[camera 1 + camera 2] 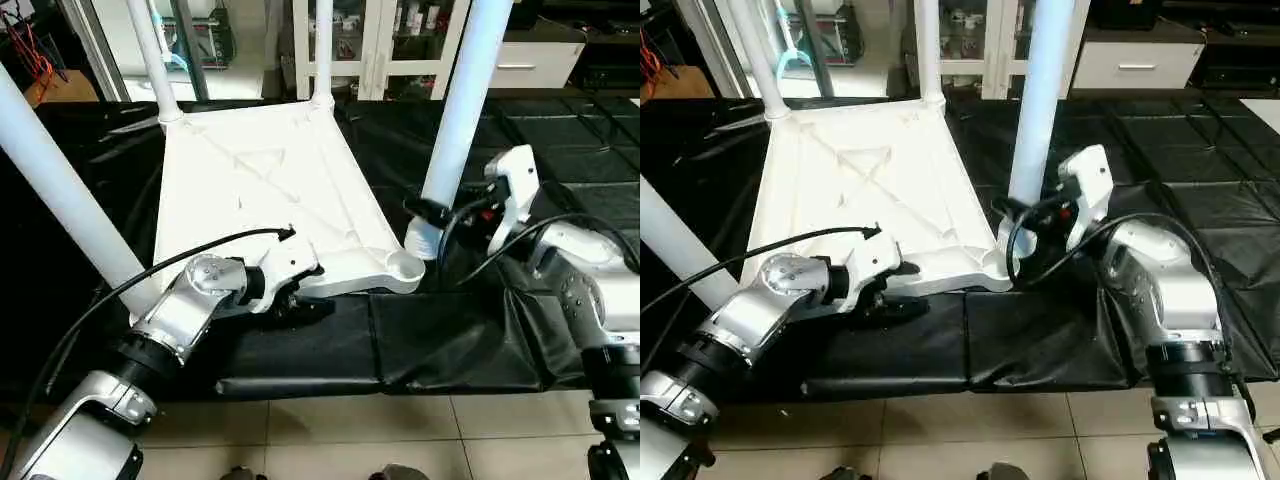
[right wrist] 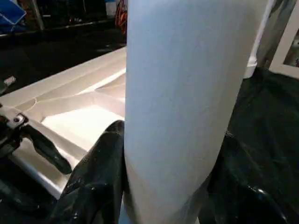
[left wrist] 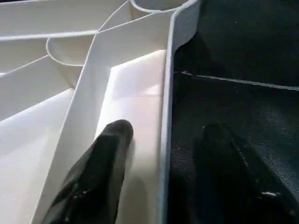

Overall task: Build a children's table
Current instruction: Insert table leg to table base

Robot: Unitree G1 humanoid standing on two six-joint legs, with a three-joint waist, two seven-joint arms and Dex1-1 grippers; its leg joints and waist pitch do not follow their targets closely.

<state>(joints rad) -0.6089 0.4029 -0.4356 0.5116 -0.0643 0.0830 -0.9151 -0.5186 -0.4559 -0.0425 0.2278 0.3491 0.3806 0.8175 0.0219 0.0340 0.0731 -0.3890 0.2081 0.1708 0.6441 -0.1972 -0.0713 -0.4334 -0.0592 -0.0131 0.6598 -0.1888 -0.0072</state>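
Observation:
The white table top (image 1: 260, 190) lies ribbed side up on a black mat. Three white legs stand in its sockets: far left (image 1: 150, 50), far right (image 1: 322, 50) and near left (image 1: 60, 190). My right gripper (image 1: 435, 212) is shut on the fourth leg (image 1: 462, 90), held upright. That leg's foot rests just right of the near right corner socket (image 1: 405, 265), whose round hole shows open. My left gripper (image 3: 166, 133) is open and straddles the top's near rim (image 3: 164, 93), one finger (image 3: 103, 163) inside on the plastic and the other over the mat.
The black mat (image 1: 450, 340) covers the work table under the top and ends above pale floor tiles (image 1: 350, 440) near me. A white glass-door cabinet (image 1: 370, 40) and a white drawer unit (image 1: 540, 60) stand behind. Black cables run along both forearms.

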